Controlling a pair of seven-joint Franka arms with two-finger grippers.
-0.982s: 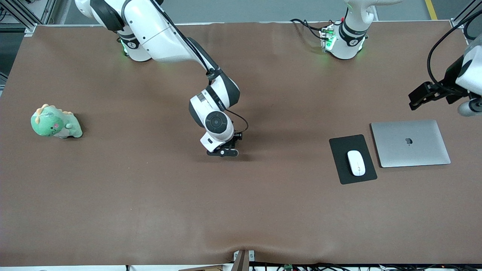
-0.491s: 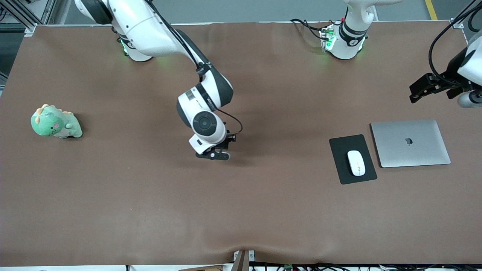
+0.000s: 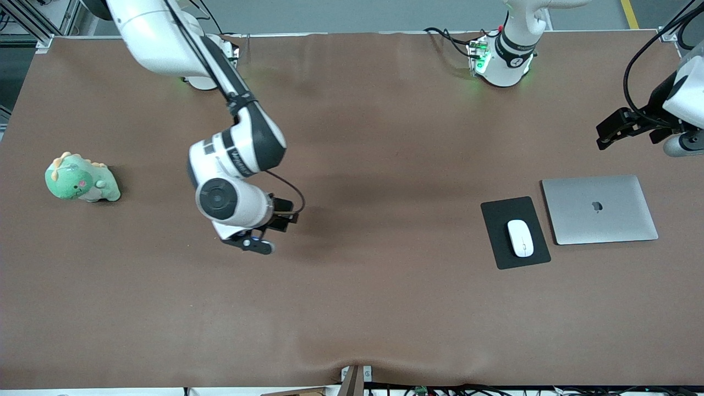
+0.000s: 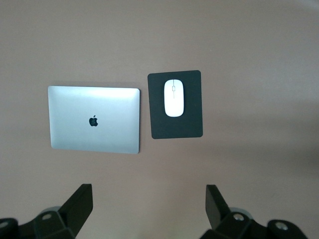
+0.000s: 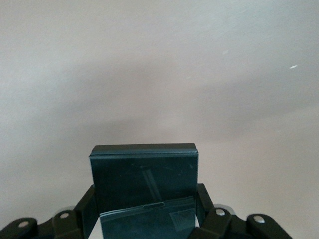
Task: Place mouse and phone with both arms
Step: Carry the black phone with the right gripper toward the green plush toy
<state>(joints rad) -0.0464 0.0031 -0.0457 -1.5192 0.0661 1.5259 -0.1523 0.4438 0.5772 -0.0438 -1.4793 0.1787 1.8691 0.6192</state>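
The white mouse point(image 3: 520, 237) lies on a black mouse pad point(image 3: 503, 212) toward the left arm's end of the table; the left wrist view shows it too point(image 4: 173, 98). My right gripper point(image 3: 254, 245) is over bare table mid-way along and is shut on the black phone point(image 5: 144, 179), which stands out past its fingers; in the front view the hand hides the phone. My left gripper point(image 3: 610, 132) hangs open and empty over the table near the laptop, its fingers wide apart in its wrist view point(image 4: 148, 191).
A closed silver laptop point(image 3: 599, 209) lies beside the mouse pad, also in the left wrist view point(image 4: 93, 119). A green plush dinosaur point(image 3: 81, 179) sits at the right arm's end of the table. Brown table surface lies around the right gripper.
My right arm has swung toward its own end of the table, carrying the phone. The left gripper has hardly moved. Mouse and laptop are unmoved.
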